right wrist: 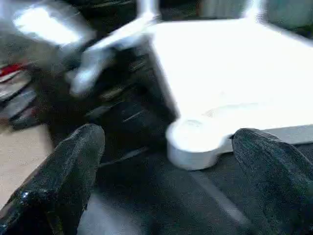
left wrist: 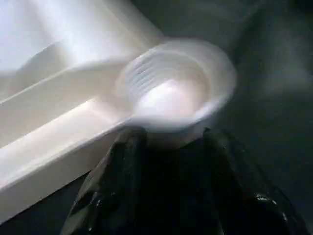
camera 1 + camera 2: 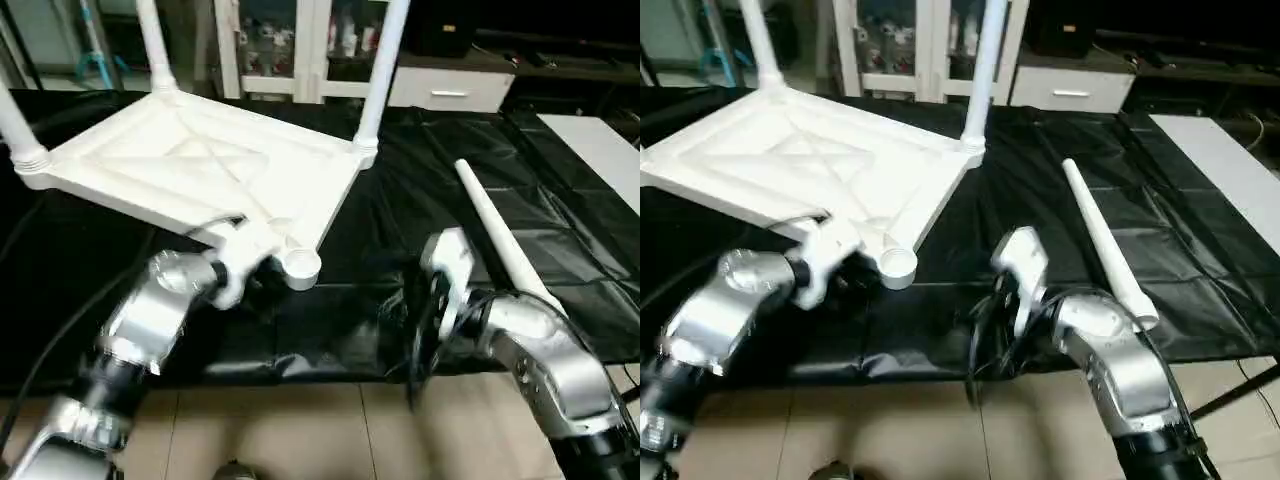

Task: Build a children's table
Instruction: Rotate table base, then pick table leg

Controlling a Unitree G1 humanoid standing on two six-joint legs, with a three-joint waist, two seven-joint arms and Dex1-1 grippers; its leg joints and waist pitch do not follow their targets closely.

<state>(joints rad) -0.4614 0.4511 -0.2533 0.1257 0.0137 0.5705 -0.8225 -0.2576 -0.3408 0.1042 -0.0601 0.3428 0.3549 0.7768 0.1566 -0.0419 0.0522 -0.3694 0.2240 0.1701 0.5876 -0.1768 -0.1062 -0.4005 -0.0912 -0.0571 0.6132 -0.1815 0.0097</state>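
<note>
The white children's table top [image 3: 190,170] lies upside down on the black-draped worktable, its X ribs facing up. Three legs stand in its corner sockets: one at the left [image 3: 18,135], one at the back [image 3: 155,45] and one at the right [image 3: 378,75]. The near corner socket [image 3: 300,266] is empty. My left gripper [image 3: 243,272] sits at the top's near edge beside that socket, its black fingers [image 2: 117,186] open just short of the threaded socket [image 2: 171,93]. The fourth leg [image 3: 505,245] lies loose on the worktable by my right forearm. My right gripper [image 1: 171,152] is open, facing the socket [image 1: 193,142].
A flat white board [image 3: 600,150] lies at the worktable's far right. Black sheeting [image 3: 380,300] hangs over the front edge above a tiled floor [image 3: 300,430]. White cabinets [image 3: 300,50] stand behind the worktable. Cables run along both forearms.
</note>
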